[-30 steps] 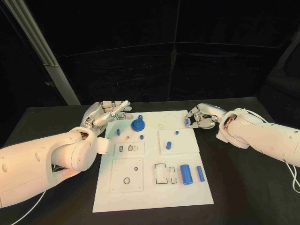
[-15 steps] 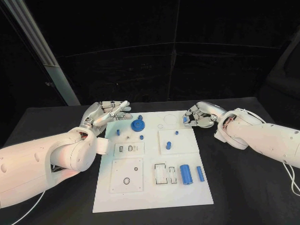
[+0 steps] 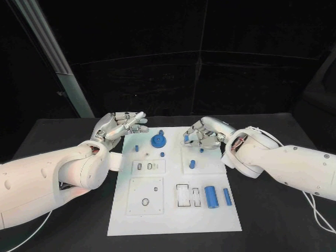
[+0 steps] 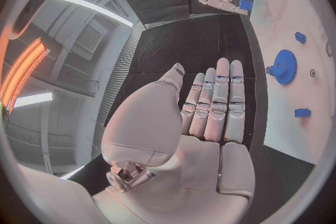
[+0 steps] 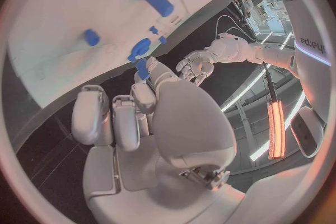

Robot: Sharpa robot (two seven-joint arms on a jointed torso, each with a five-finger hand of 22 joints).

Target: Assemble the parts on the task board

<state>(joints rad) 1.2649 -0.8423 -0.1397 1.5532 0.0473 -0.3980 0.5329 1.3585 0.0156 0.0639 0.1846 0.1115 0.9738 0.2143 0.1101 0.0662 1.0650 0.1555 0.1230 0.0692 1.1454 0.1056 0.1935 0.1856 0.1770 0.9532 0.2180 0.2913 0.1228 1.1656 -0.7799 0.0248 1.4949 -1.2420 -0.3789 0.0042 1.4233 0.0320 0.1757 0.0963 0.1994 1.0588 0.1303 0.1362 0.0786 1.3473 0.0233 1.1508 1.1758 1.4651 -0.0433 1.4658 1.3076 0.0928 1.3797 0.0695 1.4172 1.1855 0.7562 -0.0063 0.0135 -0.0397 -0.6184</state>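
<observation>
- The right arm has swung in from the board's far right corner since a second ago; the right hand (image 3: 200, 135) now hangs over the far middle of the task board (image 3: 176, 218), just right of the blue gear (image 3: 158, 140); judged from that, a placing step on the far half of the board is under way.
- The left arm has barely shifted; the left hand (image 3: 121, 126) stays beside the board's far left corner with its fingers (image 4: 217, 102) straight, close together and holding nothing.
- The right hand's fingers are curled in and pinch a small blue part (image 5: 142, 68) at their tips, also seen as a blue fleck (image 3: 187, 139) in the head view; so this part is in the hand, carried over the board and not yet seated.
- The task board lies in the middle of the table (image 3: 289, 231) and holds the rest of the parts; none of them appears to have moved.
- On its near half, rectangular slots (image 3: 187, 194) stand unfilled; just right of them lie a thick blue cylinder (image 3: 211, 196) and a thin blue rod (image 3: 227, 196).
- Mid-board, a short blue peg (image 3: 190, 164) sits on a raised square panel; smaller blue pegs (image 3: 162, 154) stand near the gear; whether they are fully seated cannot be told.
</observation>
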